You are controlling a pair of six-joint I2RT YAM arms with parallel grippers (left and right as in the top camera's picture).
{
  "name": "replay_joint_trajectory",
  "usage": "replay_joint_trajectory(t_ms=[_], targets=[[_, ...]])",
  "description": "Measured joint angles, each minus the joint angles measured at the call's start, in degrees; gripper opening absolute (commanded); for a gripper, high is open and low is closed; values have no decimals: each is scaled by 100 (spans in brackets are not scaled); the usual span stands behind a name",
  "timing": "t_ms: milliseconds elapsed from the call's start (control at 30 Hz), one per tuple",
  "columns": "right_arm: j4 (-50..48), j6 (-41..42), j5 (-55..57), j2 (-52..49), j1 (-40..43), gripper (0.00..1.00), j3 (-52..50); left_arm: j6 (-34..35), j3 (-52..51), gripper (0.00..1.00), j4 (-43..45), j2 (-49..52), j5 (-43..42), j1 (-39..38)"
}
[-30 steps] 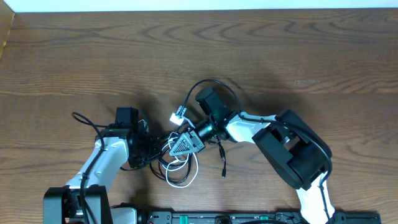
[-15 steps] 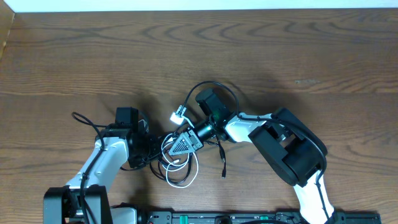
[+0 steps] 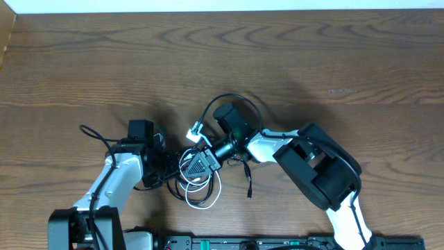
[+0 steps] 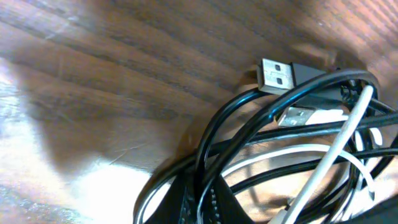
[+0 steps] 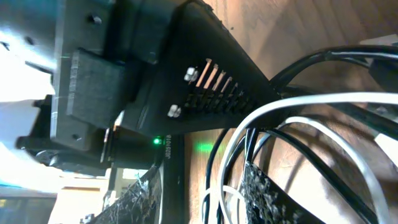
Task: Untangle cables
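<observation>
Spreading now from pressed-together, right claw (image 3: 196, 165) releases over the cables (image 3: 201, 194), still knotted near the table's (image 3: 347, 55) front edge mid-width, while left claw (image 3: 165, 165) has squeezed fully together at the black ones, so a regrasp looks next.
</observation>
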State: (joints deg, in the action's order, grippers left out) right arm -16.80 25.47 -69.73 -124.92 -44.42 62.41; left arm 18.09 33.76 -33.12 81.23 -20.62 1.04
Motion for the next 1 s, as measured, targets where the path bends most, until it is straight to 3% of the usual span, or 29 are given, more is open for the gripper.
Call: replay_joint_trajectory(t_ms=[233, 533, 567, 833, 1000], targets=[[59, 2, 254, -22, -225, 33, 0, -254, -37, 8, 2, 4, -219, 4], [247, -9, 656, -22, -420, 36, 0, -339, -39, 8, 20, 4, -326, 4], [249, -11, 658, -22, -422, 2, 0, -339, -39, 8, 20, 4, -328, 4], [-282, -271, -31, -17, -369, 1, -11, -374, -42, 8, 39, 4, -332, 4], [-247, -323, -476, 286, -326, 1, -33, -704, -42, 8, 39, 2, -774, 11]])
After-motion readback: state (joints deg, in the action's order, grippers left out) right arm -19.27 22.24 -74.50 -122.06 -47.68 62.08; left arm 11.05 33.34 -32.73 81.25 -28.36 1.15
